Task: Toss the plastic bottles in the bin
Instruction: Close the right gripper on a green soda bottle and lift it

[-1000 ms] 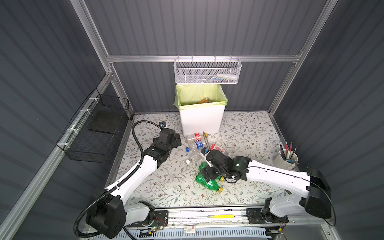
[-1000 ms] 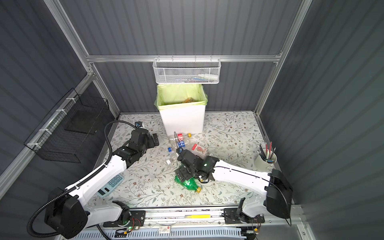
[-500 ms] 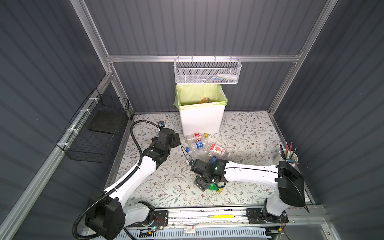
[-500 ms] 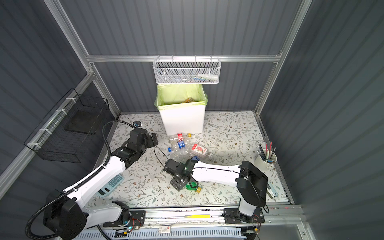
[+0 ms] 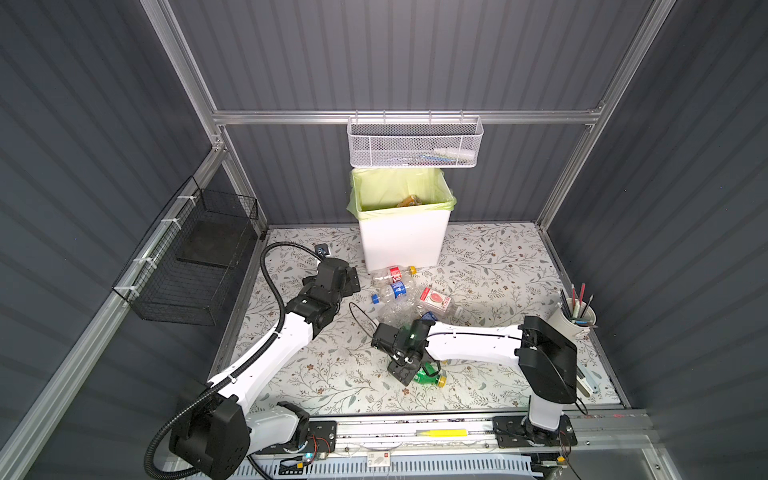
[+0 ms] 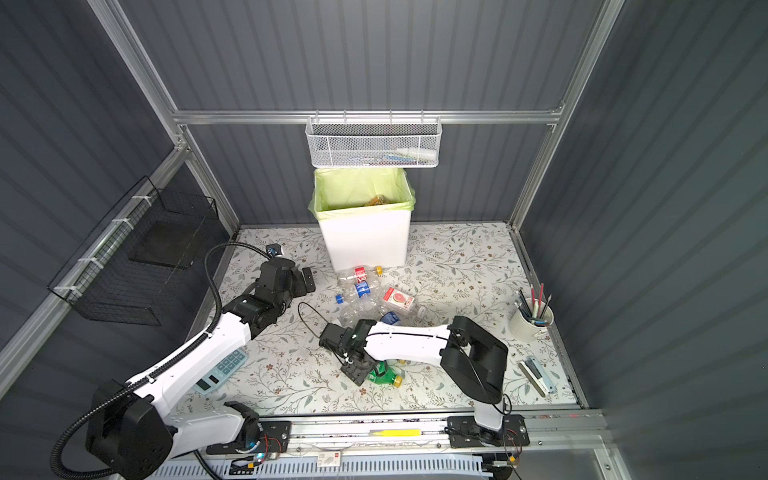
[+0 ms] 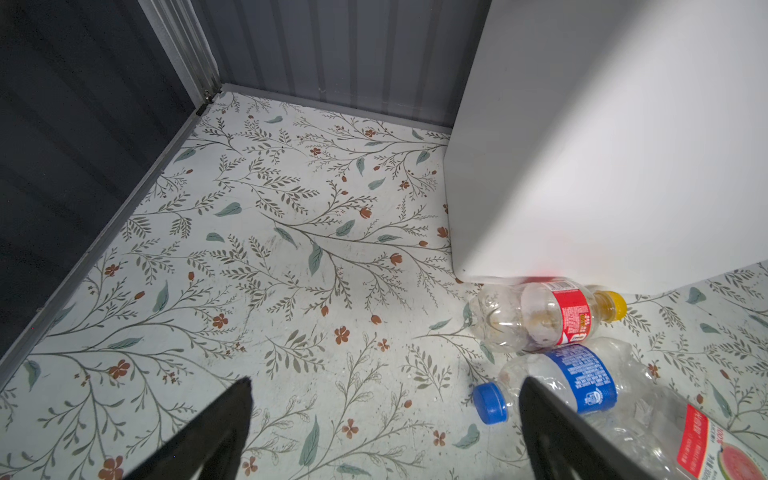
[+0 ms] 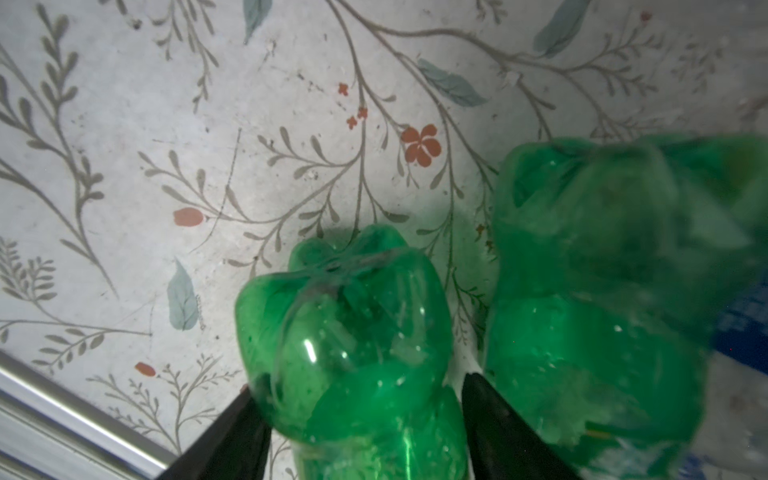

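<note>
1. The left gripper hangs left of the bottle pile, nearer the table's back edge than its front. Its jaws are spread wide with nothing between them, just floral mat underneath
2. The bin is a tall white box with a pale yellow-green liner folded over the rim. It stands at the middle of the back edge, and an amber bottle is peeking out inside
3. Lying at the bin's front foot is a clear red-label bottle with a yellow cap. A blue-label bottle with a blue cap sits right up against it. The watermelon-label bottle is a bit further right, all lying flat
4. The right gripper is down near the middle of the front edge. Its fingers are closing in on both sides of a see-through green bottle with a lobed base, lying on the table. A second green bottle is just beside it, with one finger wedged between the two
5. Versus a moment ago, the right gripper has dropped toward the front edge and gone from gaping to closing round the bottle. The left arm has barely budged and is as wide open as before. The bin and the pile by it look unmoved
</note>
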You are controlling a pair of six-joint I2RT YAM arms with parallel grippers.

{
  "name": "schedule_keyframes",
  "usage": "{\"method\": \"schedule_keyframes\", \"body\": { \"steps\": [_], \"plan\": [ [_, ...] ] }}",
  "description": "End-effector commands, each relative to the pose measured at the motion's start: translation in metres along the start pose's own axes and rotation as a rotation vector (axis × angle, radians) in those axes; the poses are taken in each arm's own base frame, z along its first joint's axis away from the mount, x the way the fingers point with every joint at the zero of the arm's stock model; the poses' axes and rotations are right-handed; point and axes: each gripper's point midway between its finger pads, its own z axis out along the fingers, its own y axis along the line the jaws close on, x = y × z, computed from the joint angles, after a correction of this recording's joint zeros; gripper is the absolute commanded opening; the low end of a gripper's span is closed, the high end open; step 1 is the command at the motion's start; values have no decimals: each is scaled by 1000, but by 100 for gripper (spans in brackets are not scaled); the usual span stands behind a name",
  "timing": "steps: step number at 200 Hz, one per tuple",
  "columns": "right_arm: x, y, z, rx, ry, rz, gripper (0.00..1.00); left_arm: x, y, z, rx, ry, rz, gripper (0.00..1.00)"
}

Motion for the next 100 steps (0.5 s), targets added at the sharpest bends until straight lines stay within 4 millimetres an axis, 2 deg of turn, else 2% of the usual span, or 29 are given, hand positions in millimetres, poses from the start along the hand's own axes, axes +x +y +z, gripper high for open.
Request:
{"method": "schedule_keyframes", "body": {
  "steps": [1, 43, 65, 85, 100],
  "plan": [
    [5, 2, 0, 5, 38, -19, 67, -1, 11, -5, -33, -11, -9, 100],
    [7, 5, 5, -7, 62, -49, 63, 0, 14, -5, -44, -9, -3, 100],
    [7, 5, 4, -11, 61, -63, 55, -1, 15, -6, -49, -10, 1, 100],
    [0, 5, -6, -24, 29, -71, 51, -2, 16, -6, -53, -12, 1, 100],
    [-11, 1, -21, -31, -26, -56, 50, -3, 16, -7, -54, -13, 0, 100]
  ]
}}
